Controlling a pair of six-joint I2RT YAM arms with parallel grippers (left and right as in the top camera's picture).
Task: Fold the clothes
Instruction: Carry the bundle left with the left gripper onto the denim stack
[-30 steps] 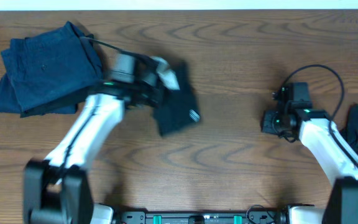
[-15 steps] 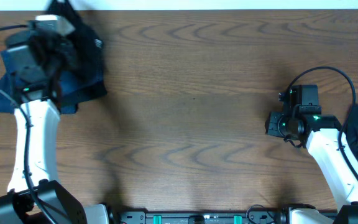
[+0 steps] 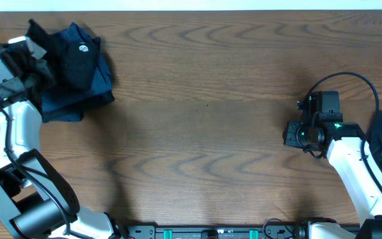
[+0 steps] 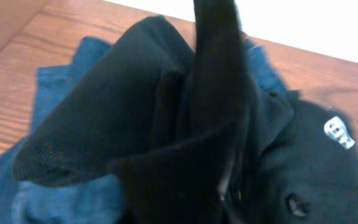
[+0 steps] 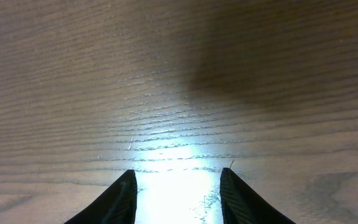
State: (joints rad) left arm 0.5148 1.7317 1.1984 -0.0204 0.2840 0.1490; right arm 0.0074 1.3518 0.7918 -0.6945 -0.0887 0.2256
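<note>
**Overhead:** the black polo shirt (image 3: 78,56) lies bunched on top of the folded blue garment (image 3: 65,103). The left gripper (image 3: 37,66) is at that garment's left edge, and whether its jaws are parted or closed cannot be told. The right gripper (image 3: 290,133) is far to the garment's right.

**Left wrist:** the shirt, white logo (image 4: 339,132) showing, covers the blue garment.

**Right wrist:** the fingers (image 5: 114,199) stand apart over the wooden table (image 5: 179,74).

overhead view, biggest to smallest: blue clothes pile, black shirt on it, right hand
1. blue clothes pile, going by its outline, though it is partly covered
2. black shirt, well behind
3. right hand, clearly smallest
</note>
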